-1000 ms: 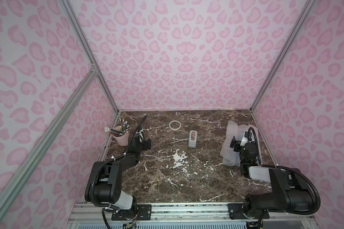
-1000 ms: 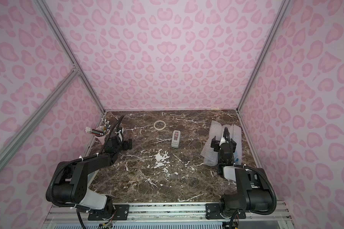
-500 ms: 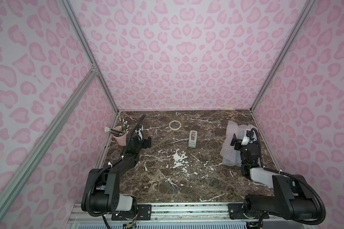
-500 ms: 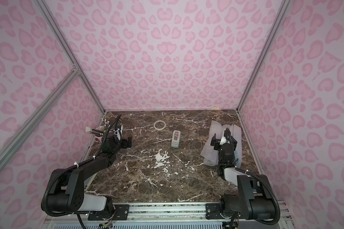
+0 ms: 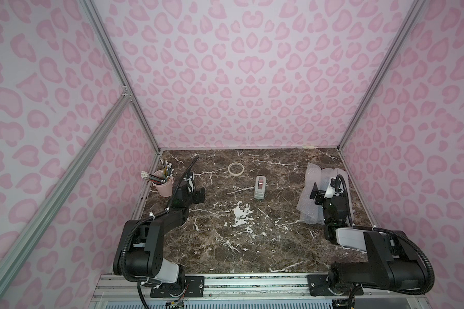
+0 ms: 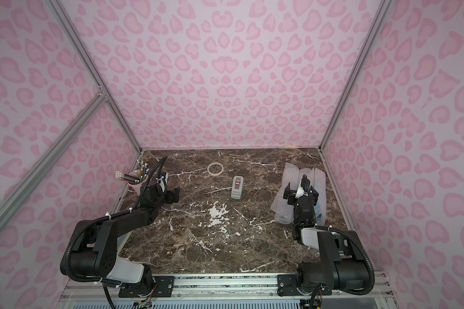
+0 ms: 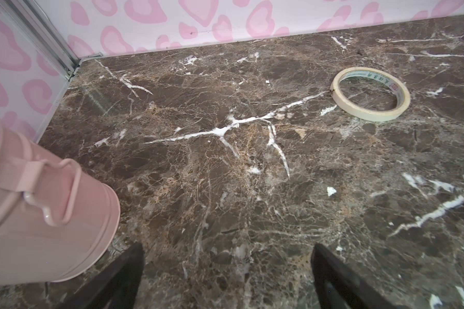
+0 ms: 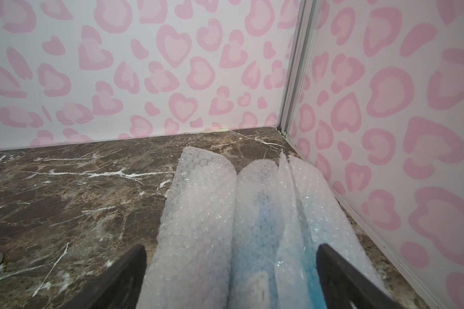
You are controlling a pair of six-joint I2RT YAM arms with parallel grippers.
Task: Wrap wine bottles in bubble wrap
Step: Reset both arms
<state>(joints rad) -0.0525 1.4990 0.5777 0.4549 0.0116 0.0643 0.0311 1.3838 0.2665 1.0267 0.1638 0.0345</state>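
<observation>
The bubble wrap (image 8: 198, 214) lies as rolled bundles side by side at the right edge of the table (image 5: 225, 240), close beside the right wall (image 8: 413, 133). Through the plastic of the middle bundle a blue bottle (image 8: 263, 211) shows, and more blue shows in the bundle nearest the wall. What the bundle on the table side contains I cannot tell, and no purple bottle is visible. The right gripper (image 8: 231, 250) hangs over these bundles with its jaws spread wide and nothing between them; whether a finger touches the plastic I cannot say. In my judgement the wrapping is mostly done and the work in hand is to settle or secure a bundle. To do this well, the fingers should go down on both sides of one roll only and close softly, because glass under slippery wrap can slide. The loose edge that stands up between two bundles should not be caught, or the roll may open. The right arm reaches forward along the wall, with its wrist pointing forward, nearly level. The left gripper (image 7: 227, 250), also wide open and empty, points at bare marble beside the pink cup (image 7: 46, 214), with the tape roll (image 7: 370, 93) farther off and the tape dispenser (image 5: 259, 187) near the middle of the table.
</observation>
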